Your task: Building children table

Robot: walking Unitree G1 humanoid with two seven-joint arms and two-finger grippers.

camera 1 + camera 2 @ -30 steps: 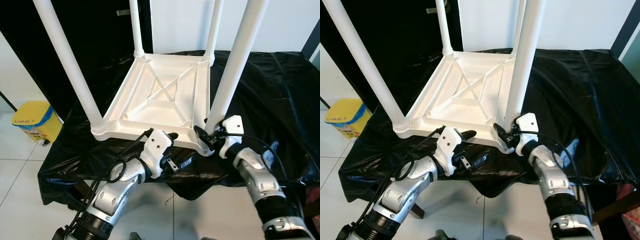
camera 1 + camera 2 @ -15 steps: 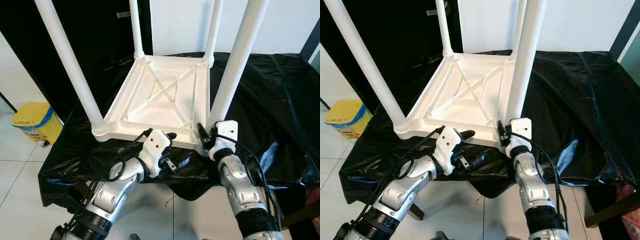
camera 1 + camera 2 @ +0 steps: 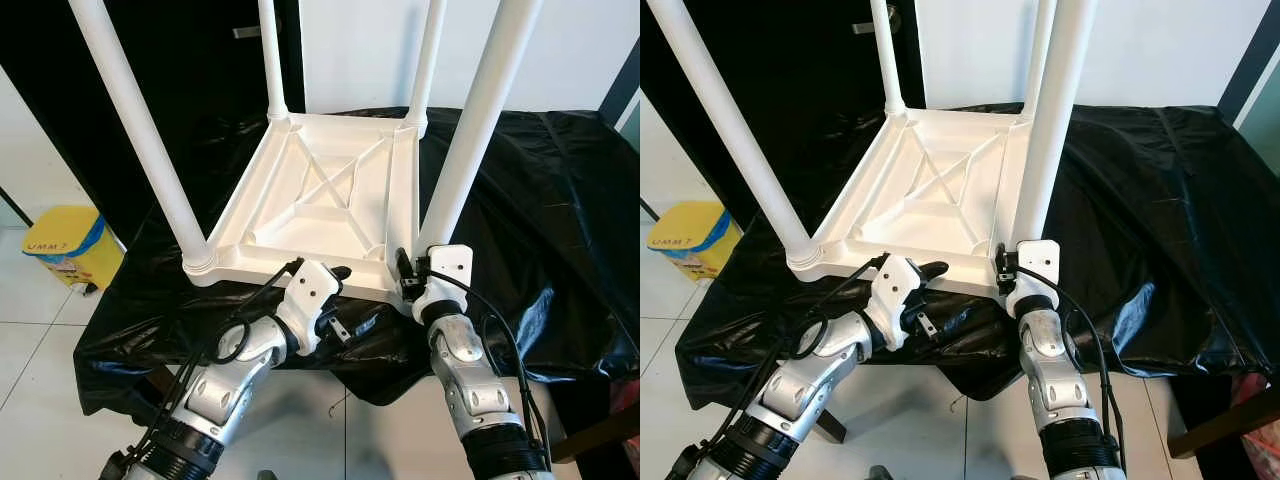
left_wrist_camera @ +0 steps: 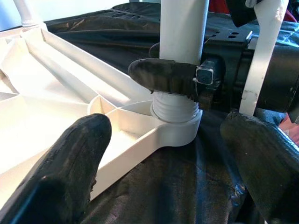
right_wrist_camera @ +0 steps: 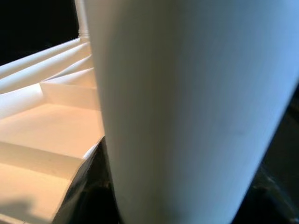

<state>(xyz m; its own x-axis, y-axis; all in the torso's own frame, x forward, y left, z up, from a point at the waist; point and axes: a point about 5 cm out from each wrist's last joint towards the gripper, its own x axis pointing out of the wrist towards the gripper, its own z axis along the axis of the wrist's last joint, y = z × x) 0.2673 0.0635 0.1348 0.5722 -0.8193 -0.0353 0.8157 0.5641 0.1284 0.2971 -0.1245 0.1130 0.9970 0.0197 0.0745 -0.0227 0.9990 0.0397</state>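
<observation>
On the black-draped table (image 3: pixel 560 200) your upturned white top (image 3: pixel 320 200) carries four legs (image 3: pixel 470 130). Right pincer (image 4: pixel 180 77) pinches the near-right leg; left pincer (image 3: pixel 335 300), spread, faces that corner.

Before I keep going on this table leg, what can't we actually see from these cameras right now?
- Tops of all four legs: cut off by the upper edge in both eye views.
- Near-right leg seating inside its socket: the left wrist view shows only the outside of the joint; the leg blocks the right wrist view.
- Table top face: upside down on the black sheet.
</observation>
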